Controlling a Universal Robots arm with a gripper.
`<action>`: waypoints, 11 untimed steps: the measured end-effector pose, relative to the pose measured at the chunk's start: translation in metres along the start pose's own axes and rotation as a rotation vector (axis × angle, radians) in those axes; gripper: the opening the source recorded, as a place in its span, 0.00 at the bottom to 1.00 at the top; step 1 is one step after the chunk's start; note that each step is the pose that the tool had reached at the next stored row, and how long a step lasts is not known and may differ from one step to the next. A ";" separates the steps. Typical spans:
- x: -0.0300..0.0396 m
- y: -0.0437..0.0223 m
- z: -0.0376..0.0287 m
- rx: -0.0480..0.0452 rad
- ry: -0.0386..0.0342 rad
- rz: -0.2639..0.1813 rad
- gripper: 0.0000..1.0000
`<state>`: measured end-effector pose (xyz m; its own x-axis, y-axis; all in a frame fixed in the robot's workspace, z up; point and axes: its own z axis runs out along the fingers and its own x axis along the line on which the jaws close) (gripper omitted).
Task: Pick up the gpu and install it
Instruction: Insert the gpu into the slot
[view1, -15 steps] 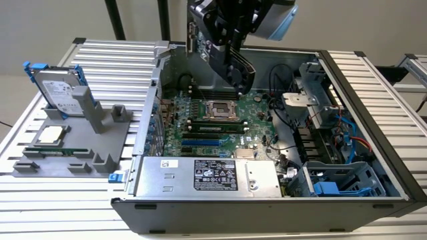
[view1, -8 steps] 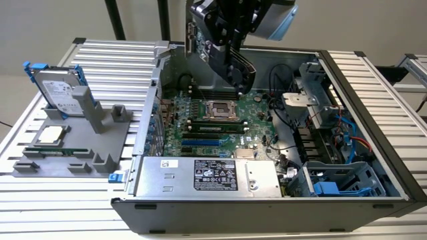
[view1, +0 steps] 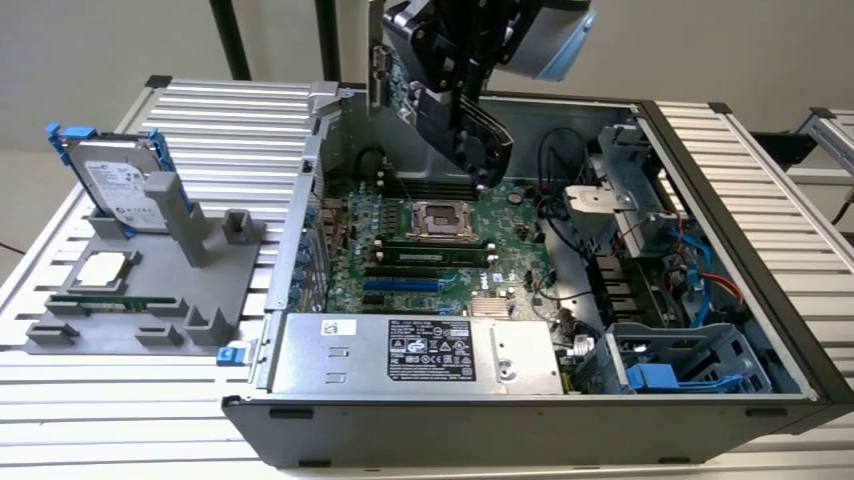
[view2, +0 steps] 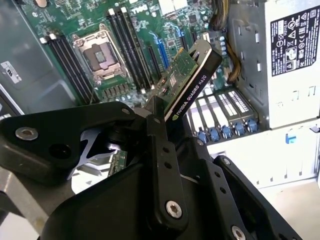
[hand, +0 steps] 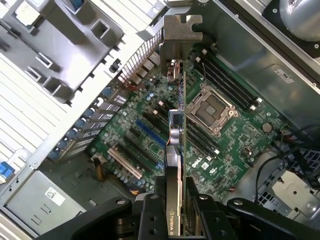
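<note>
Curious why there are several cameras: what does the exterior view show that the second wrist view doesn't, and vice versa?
Exterior view: the whole open grey computer case, and a silver hard drive with blue rails standing in a grey holder at the exterior view's left. Second wrist view: the green circuit-board face of the thin black-and-green gpu card, close up. Both: the black claw shut on that card above the green motherboard with its square metal processor socket.

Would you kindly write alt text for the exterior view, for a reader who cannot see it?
The gripper holds the gpu tilted above the motherboard of an open computer case. At the exterior view's left, a hard drive stands upright in a grey fixture.
</note>
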<state>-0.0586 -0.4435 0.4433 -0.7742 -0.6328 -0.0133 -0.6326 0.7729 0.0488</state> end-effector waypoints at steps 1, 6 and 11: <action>0.0000 0.0000 0.0000 0.0000 0.0002 -0.004 0.00; 0.0000 0.0000 0.0000 -0.0003 0.0012 -0.026 0.00; 0.0000 0.0000 0.0000 -0.0006 0.0024 -0.047 0.00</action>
<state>-0.0587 -0.4435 0.4433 -0.7433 -0.6689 -0.0133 -0.6686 0.7420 0.0488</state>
